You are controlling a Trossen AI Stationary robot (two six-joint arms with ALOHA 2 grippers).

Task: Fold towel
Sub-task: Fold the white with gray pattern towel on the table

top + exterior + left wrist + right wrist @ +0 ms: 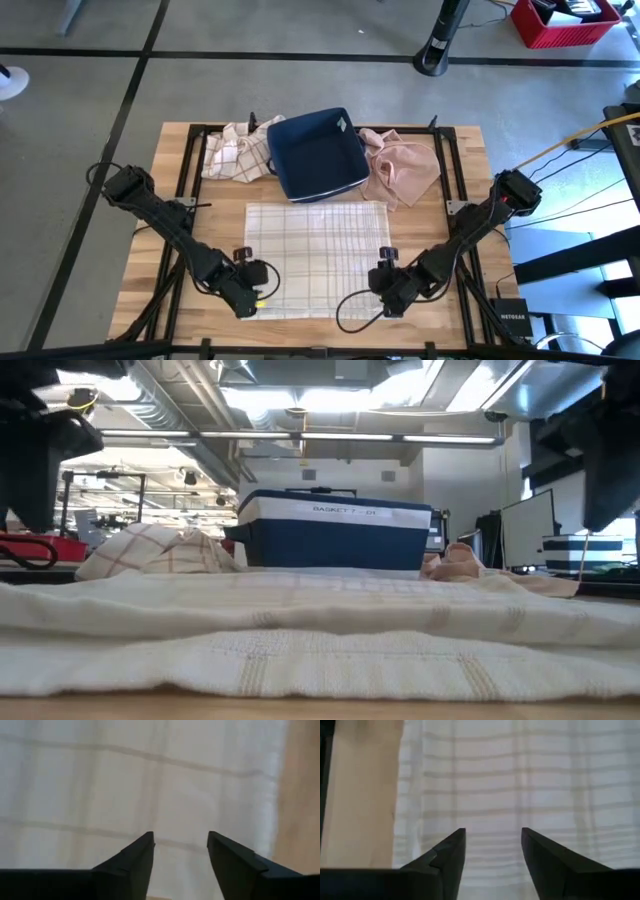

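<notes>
One wooden table [450, 200] carries everything. At its centre lies one white checked towel [315, 245], spread flat and reaching toward six o'clock. At twelve o'clock from it sits one dark blue basket [315, 152], touching the towel's far edge. Two crumpled cloths flank the basket: a pink cloth [405, 170] at about two o'clock and a white plaid cloth [232, 152] at about ten o'clock. Two arms work at the near edge. The left gripper [180, 862] hangs over the towel's seven o'clock corner, fingers spread apart, nothing between them. The right gripper [493, 857] hangs over the five o'clock corner, fingers likewise parted and empty.
</notes>
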